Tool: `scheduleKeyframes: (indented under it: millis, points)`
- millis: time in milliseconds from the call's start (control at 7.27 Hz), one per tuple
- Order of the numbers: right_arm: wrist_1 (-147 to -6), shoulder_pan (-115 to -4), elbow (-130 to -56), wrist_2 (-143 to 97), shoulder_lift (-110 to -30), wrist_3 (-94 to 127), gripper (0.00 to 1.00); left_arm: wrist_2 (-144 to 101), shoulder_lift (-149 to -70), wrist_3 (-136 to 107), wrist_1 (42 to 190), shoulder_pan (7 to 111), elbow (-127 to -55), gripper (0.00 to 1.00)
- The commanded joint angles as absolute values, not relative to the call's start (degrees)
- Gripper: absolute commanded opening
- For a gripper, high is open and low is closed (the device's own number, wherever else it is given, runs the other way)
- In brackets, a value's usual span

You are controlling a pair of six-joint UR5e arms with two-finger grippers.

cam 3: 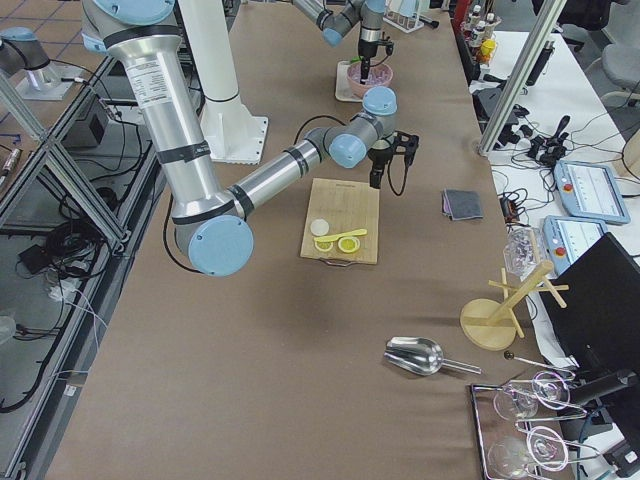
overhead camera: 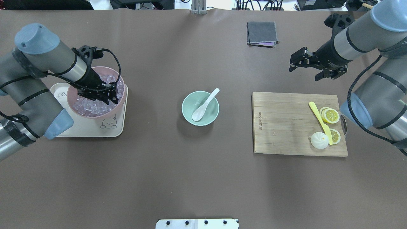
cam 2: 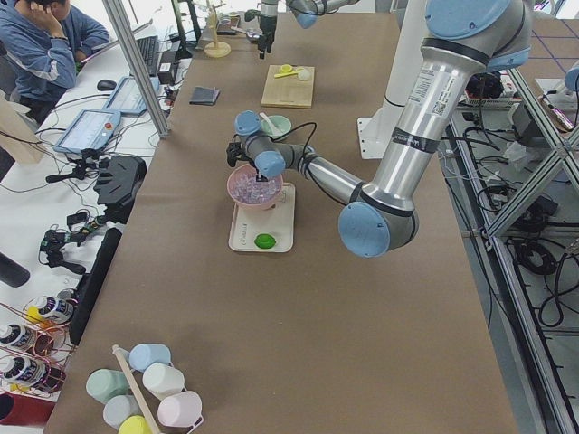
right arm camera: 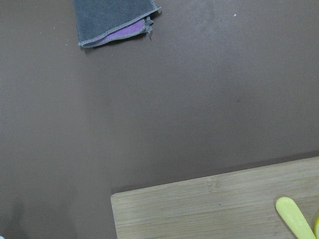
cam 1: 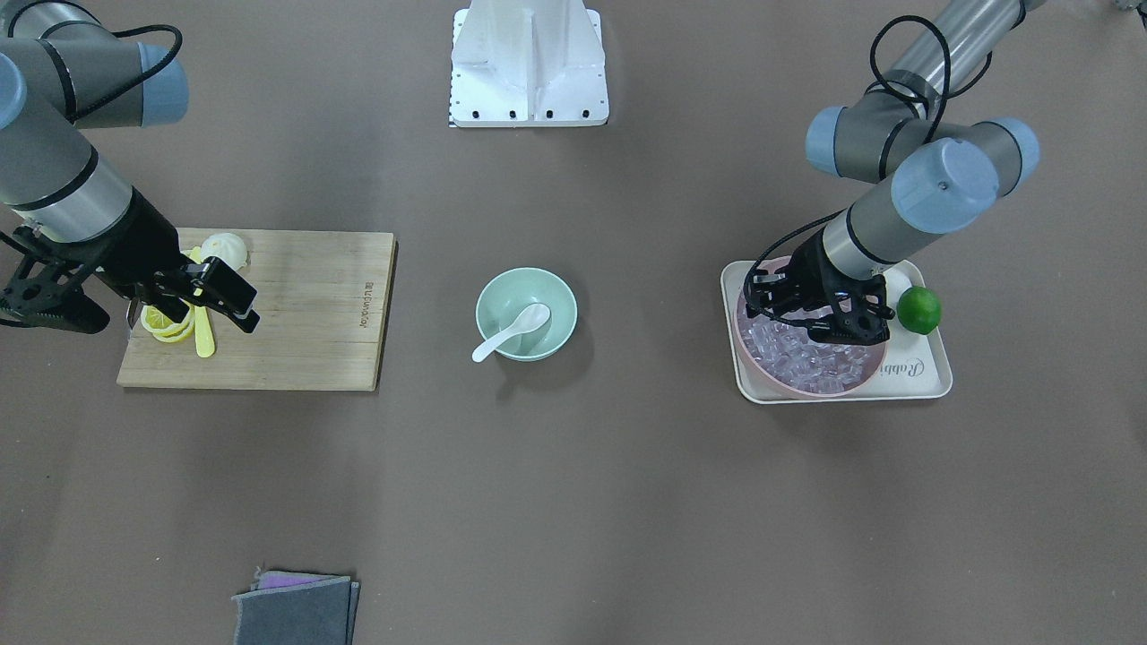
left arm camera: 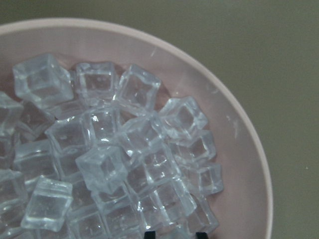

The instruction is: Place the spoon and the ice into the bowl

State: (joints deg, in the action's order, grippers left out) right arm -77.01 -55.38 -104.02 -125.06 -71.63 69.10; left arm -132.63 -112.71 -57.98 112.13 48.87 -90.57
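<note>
The white spoon (overhead camera: 205, 103) lies in the mint-green bowl (overhead camera: 210, 116) at the table's middle, scoop inside and handle resting over the rim; both also show in the front view, spoon (cam 1: 513, 333) and bowl (cam 1: 547, 291). The ice (overhead camera: 92, 106) is heaped in a pink bowl (overhead camera: 92, 116). My left gripper (overhead camera: 108, 97) reaches down into that heap. In the left wrist view its fingertips (left arm camera: 149, 233) stand about one cube apart with ice (left arm camera: 124, 149) between them. My right gripper (overhead camera: 305, 68) is open and empty, above bare table beyond the cutting board.
The pink bowl stands on a cream tray (overhead camera: 95, 130) with a green lime (cam 1: 918, 309). A wooden cutting board (overhead camera: 286, 127) carries a yellow knife (overhead camera: 319, 117), lemon slices (overhead camera: 330, 115) and a white bun (overhead camera: 319, 140). A folded grey cloth (overhead camera: 261, 33) lies at the far edge.
</note>
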Motion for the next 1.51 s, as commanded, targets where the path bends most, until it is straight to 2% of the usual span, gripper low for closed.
scheduleKeyframes:
  millis: [0,275,550,825,1100,1375]
  points:
    - [-77.08,-55.55,-104.15,-125.16,-71.63,69.08,1.00,-133.15,-113.55,-57.83,111.54,51.31,-90.79,0.00]
    - [-77.17,-56.42,-104.41,-125.24,-71.72,68.21,1.00,-139.11,-117.92,-57.92,107.59,55.88,-90.88,0.00]
    - [-76.99,-58.00,-104.50,-126.03,-74.25,63.23,1.00,-138.78,-122.32,-63.14,105.30,55.20,-90.62,0.00]
    - [-77.08,-62.73,-104.33,-129.70,-78.20,53.75,1.00,-130.14,-128.82,-74.04,105.38,47.07,-89.92,0.00]
    - [-77.17,-67.48,-103.89,-132.79,-81.55,45.91,1.00,-123.53,-135.15,-79.17,106.17,40.73,-84.75,0.00]
    - [-77.08,-68.12,-104.24,-132.98,-82.79,44.47,1.00,-117.44,-137.02,-82.25,111.84,35.36,-81.49,0.00]
